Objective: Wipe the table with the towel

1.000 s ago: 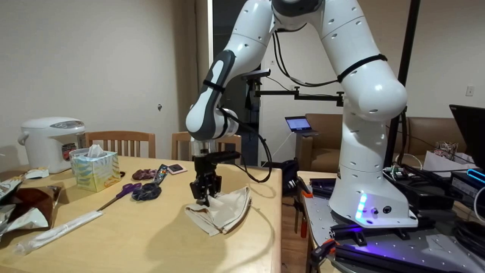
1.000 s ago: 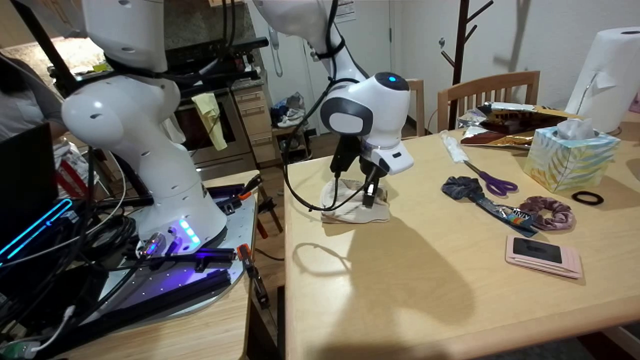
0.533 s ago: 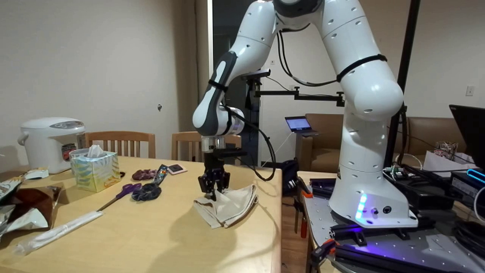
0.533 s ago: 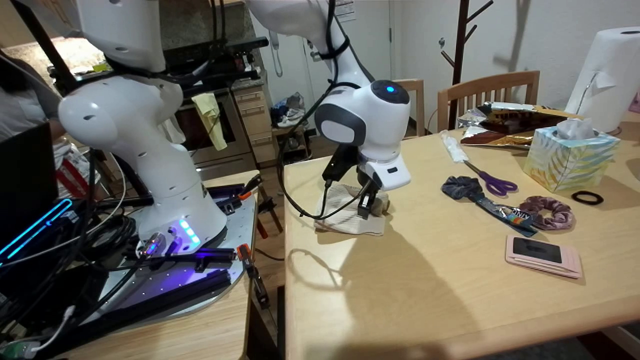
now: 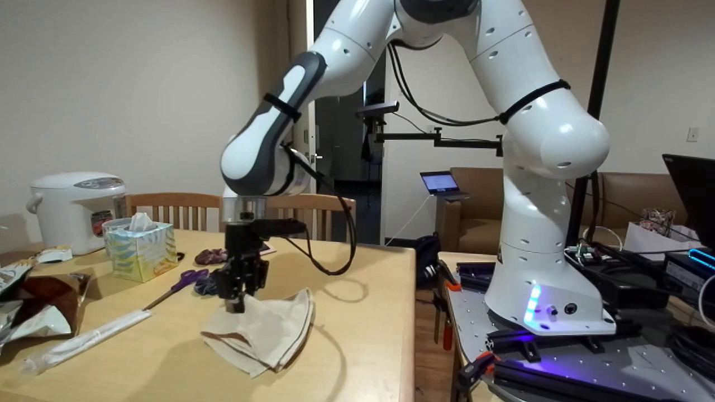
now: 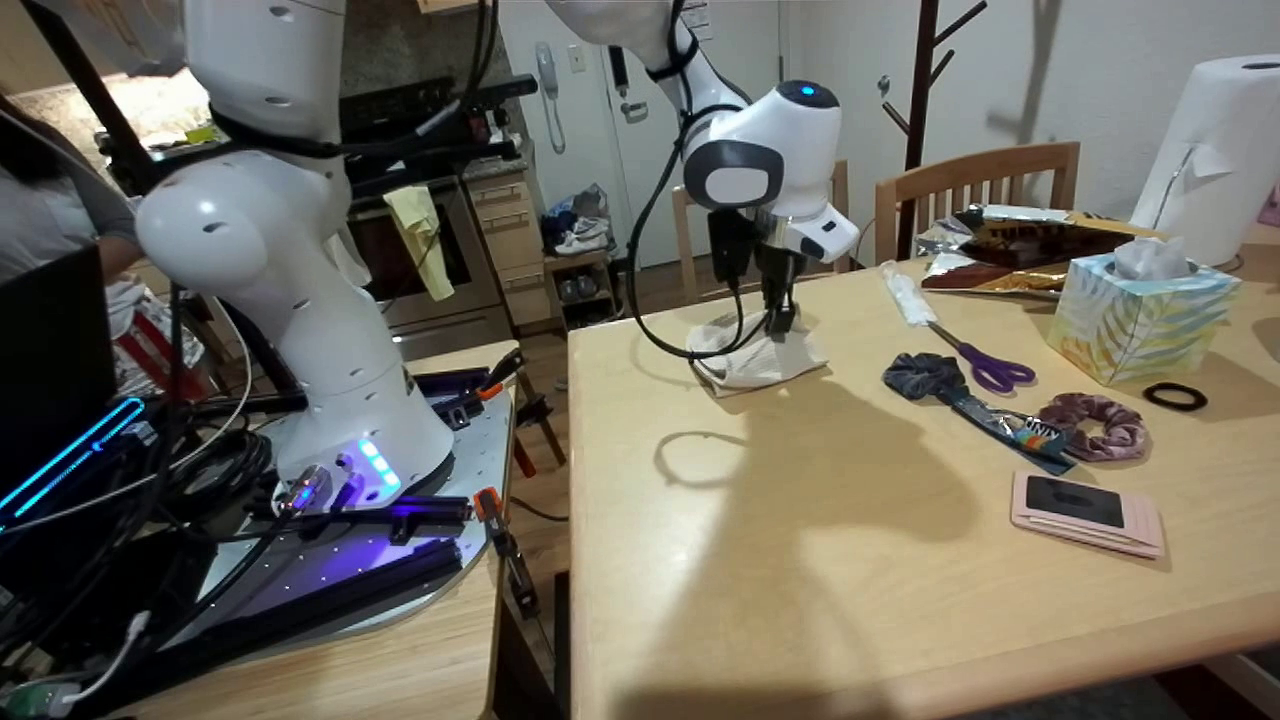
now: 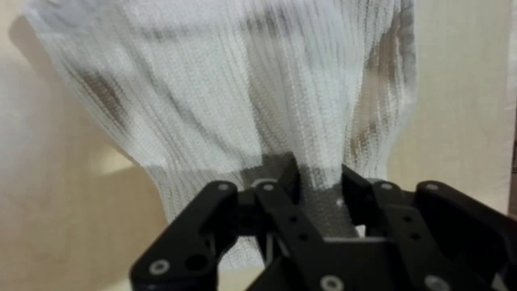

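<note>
The cream, ribbed towel [image 5: 276,329] lies loosely folded on the wooden table [image 5: 368,346]. It also shows in an exterior view [image 6: 757,368] near the table's far-left part. My gripper [image 5: 237,304] points down and pinches a raised fold of the towel; in an exterior view [image 6: 780,322] it sits at the towel's side toward the scissors. In the wrist view, the two black fingers [image 7: 320,178] hold a bunched strip of the towel [image 7: 202,81] between them. The rest of the towel spreads out on the table, with brownish patches along its edges. The fold's underside is hidden.
Purple scissors [image 6: 990,368], a dark scrunchie [image 6: 922,375], a snack wrapper [image 6: 1015,428], a pink scrunchie [image 6: 1125,425] and a pink card holder [image 6: 1090,512] lie beside the towel's area. A tissue box [image 5: 142,251], foil bags [image 5: 47,307] and a water boiler [image 5: 78,212] stand beyond.
Gripper and towel first shifted slightly toward the robot base, then slid together across the table away from the base, toward the scissors and dark scrunchie. The grip looks unchanged.
</note>
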Controlling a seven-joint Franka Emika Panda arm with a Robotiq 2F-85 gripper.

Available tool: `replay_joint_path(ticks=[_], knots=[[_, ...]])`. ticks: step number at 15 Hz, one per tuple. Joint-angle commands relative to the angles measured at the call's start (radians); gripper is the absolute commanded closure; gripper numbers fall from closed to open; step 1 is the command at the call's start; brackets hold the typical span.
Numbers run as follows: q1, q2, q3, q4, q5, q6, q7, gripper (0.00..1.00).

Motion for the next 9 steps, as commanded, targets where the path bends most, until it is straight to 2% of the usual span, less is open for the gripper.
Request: replay_joint_path(ticks=[1,5,9], knots=[[0.027,0.128,-0.011,0.205,-0.059,-0.127,0.010,0.95],[0.011,0.230,-0.022,0.313,-0.065,-0.170,-0.021,0.95],[-0.043,0.293,-0.018,0.329,-0.030,-0.166,-0.043,0.95]])
